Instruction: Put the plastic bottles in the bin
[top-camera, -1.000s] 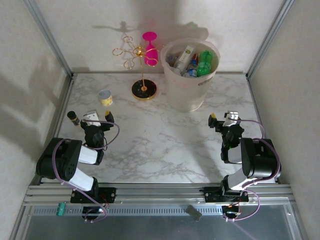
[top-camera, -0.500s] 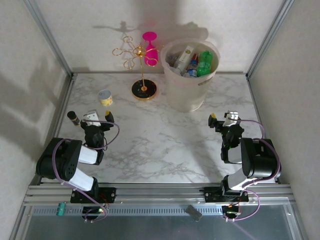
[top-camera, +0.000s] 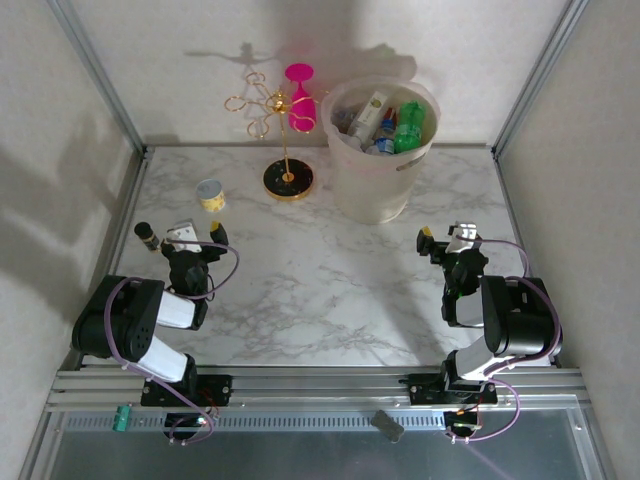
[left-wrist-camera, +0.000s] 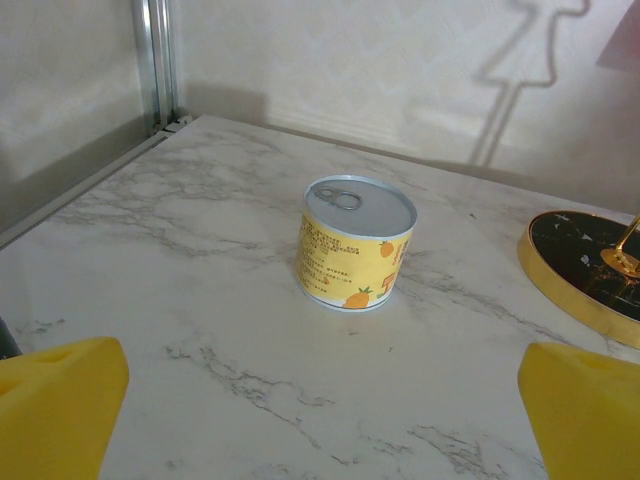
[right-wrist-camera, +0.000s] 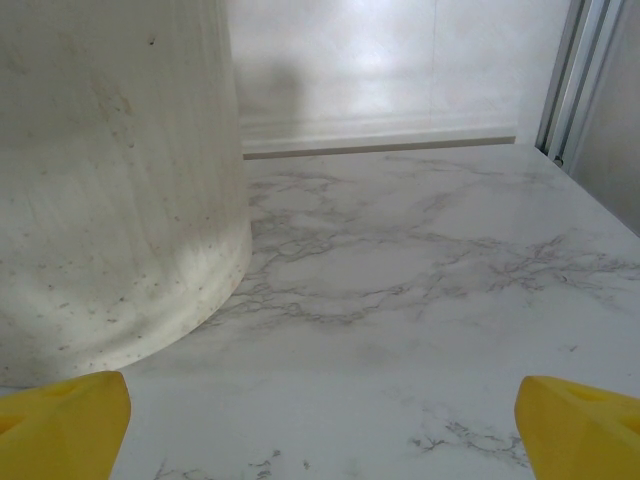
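**A:** Where are the plastic bottles (top-camera: 408, 125) sitting?

**B:** They're lying heaped inside the bin (top-camera: 350, 190), the one pale bucket standing at the far side of the worktop (top-camera: 300, 290), right of centre. I'm making out one green bottle against the right rim and a few clear ones beside it. The pile is too tangled for a sure count.

**A:** What's standing around it?

**B:** One gold wire stand (top-camera: 287, 180) is rising just left of the bin, with one pink glass (top-camera: 300, 95) hanging on it. Further left, one yellow can (left-wrist-camera: 356, 243) is sitting upright, pull-tab up. One small dark vial (top-camera: 147, 235) is standing at the left edge.

**A:** And the hands?

**B:** There are two, both hovering near the front. The left hand (top-camera: 198, 233) is gaping wide, facing the can and well short of it, gripping nothing. The right hand (top-camera: 445, 236) is spread just as wide, pointing past the foot of the bin, with only bare marble between its yellow pads (right-wrist-camera: 60, 425).
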